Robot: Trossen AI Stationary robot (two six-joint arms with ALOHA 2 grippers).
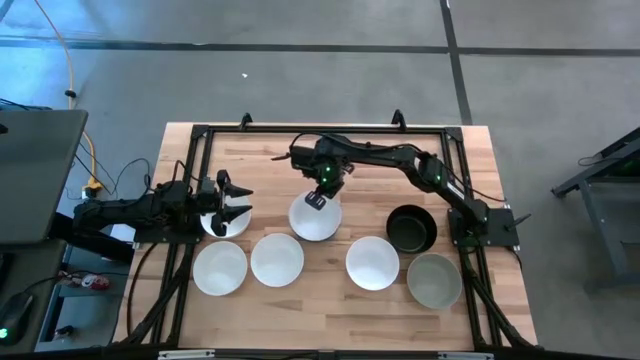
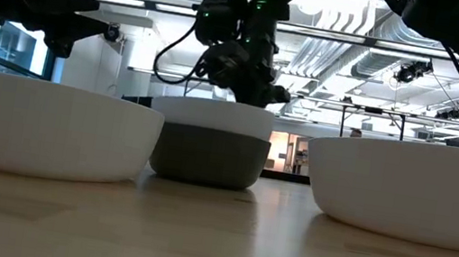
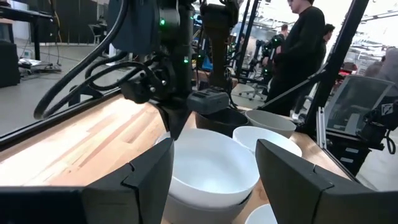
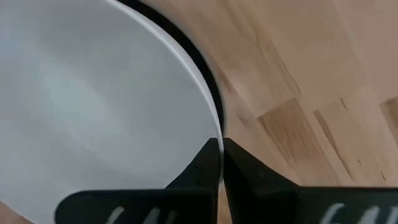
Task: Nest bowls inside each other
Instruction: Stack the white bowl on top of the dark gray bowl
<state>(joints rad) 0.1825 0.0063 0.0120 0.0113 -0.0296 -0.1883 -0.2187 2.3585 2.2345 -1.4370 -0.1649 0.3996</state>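
Note:
A white bowl (image 1: pixel 316 222) sits inside a grey bowl (image 2: pixel 207 154) at the table's middle. My right gripper (image 1: pixel 318 199) reaches over from the right and is shut on the white bowl's far rim. My left gripper (image 1: pixel 232 204) is open at the table's left. It hovers over another white bowl (image 1: pixel 220 224) and faces the nested pair (image 3: pixel 211 168). Along the near side stand two white bowls (image 1: pixel 220 268) (image 1: pixel 277 258), a third white bowl (image 1: pixel 372 262) and a grey bowl (image 1: pixel 434 280). A black bowl (image 1: pixel 411 227) stands to the right. My right gripper pinches the white bowl's rim (image 4: pixel 210 115) on its far side, one finger inside the bowl and one outside. The fingers (image 4: pixel 202 165) come from above, pointing down. The white bowl sits upright in the grey bowl, whose dark edge (image 4: pixel 202 59) shows just outside the rim.
A black metal frame (image 1: pixel 190 150) borders the table's edges. Bare wood (image 1: pixel 270 165) lies on the far side behind the bowls. A person in dark clothes (image 3: pixel 308 50) stands in the room beyond the table.

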